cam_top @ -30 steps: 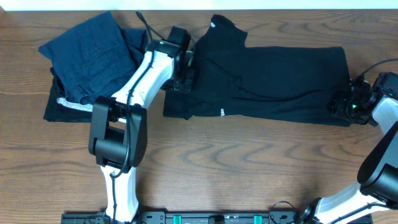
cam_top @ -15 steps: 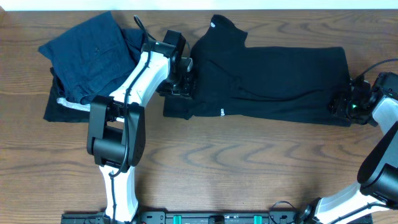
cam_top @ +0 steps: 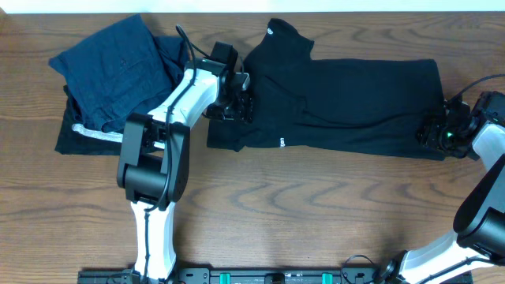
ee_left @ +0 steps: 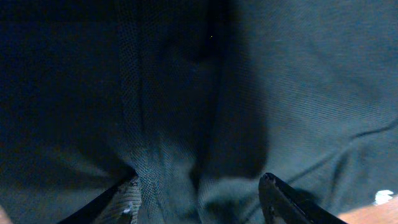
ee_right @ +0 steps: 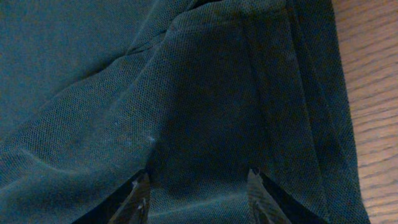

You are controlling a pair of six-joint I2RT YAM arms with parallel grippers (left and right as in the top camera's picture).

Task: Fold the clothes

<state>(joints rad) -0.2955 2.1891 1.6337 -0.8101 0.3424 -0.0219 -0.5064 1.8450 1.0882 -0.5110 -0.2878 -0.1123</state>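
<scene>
Wood-grain table (cam_top: 316,213) under you carries the black top (cam_top: 355,102), spread lengthwise across the far middle. Its sleeve (cam_top: 278,31) points toward the far edge and a small white logo (cam_top: 280,143) sits near its near edge. That near edge runs almost straight from left to right, and a broad stretch of wood lies between it and the arm bases. Behind the top, only a narrow strip of table shows.

Your left gripper (cam_top: 243,99) sits on the top's left edge. In the wrist view its (ee_left: 199,199) jaws stand apart with a raised fold of fabric between them. Your right gripper (cam_top: 430,132) is at the right edge, near the front corner. Its (ee_right: 199,196) jaws are also apart, resting over flat cloth, with wood showing just beyond the hem.

Left of the top, the navy garments (cam_top: 118,71) lie close beside your left arm, over a black striped piece (cam_top: 79,136).
</scene>
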